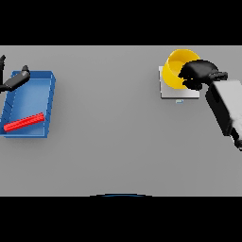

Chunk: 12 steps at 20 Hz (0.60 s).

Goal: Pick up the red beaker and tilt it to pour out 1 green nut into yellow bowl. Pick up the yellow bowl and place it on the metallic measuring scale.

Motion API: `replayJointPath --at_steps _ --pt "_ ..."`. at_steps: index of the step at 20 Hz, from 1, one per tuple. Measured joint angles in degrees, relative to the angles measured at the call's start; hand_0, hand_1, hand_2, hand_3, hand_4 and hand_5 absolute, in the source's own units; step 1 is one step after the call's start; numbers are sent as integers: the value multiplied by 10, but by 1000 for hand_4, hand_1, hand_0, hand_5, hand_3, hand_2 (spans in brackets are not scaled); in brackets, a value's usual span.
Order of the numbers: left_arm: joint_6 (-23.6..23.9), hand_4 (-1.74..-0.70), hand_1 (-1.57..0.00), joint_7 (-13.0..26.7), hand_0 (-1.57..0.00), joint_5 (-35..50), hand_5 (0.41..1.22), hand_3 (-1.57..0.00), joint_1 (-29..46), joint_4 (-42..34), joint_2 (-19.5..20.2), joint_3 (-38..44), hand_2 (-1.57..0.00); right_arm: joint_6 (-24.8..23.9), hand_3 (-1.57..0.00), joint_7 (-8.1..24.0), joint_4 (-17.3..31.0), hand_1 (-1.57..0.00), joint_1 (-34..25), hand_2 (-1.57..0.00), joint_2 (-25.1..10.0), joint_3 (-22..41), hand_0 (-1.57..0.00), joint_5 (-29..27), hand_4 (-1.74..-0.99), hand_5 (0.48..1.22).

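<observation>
The yellow bowl [176,71] is still held, tilted, on or just over the pale, flat scale [179,92] at the far right of the counter [113,142], so the second step of the task looks close to done. The right hand [198,72] is at the bowl's right rim with its dark fingers curled round the edge, gripping it. Whether the bowl's full weight rests on the scale or is partly carried by the hand cannot be told from here. The next move probably calls for making sure the bowl is down level on the scale, then loosening the fingers and drawing the hand back without dragging or tipping the bowl off the plate.

No nut shows inside the bowl from this angle; the hand hides part of the inside. A red object [23,122], perhaps the beaker on its side, lies in a blue tray [33,90] at the far left, well apart from the bowl. The left hand [16,79] hovers over the tray's far left corner, fingers fairly straight and holding nothing. Nothing stands between the right hand and its way back.
</observation>
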Motion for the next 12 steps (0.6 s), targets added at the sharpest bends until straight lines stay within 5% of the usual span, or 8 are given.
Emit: replayJointPath --at_steps 1,2,4,7,12 --pt "1 -813 1 3 1 -3 745 1 -3 1 -4 -3 1 5 -1022 5 4 -1443 -2 -1496 4 1 -1543 -3 -1659 1221" --pt "-1 -812 1 0 1 -2 745 1 -2 4 -6 -4 1 8 -907 3 14 -1350 -6 -1348 5 -2 -1525 -5 -1596 1134" --pt "-2 -815 1 1 1 -2 744 1 -1 11 -9 -4 1 19 -762 10 17 -866 -6 -954 1 -7 -975 -13 -1504 983" --pt "-8 -805 1 -3 1 -1 740 1 -9 22 -11 -2 1 31 -635 11 25 -443 -15 -597 8 -8 -499 -14 -1425 851" --pt "-4 -812 1 -11 1 -4 736 1 -9 34 -21 -3 1 36 -475 -13 41 -144 -19 -288 6 0 -163 -6 -1356 755"
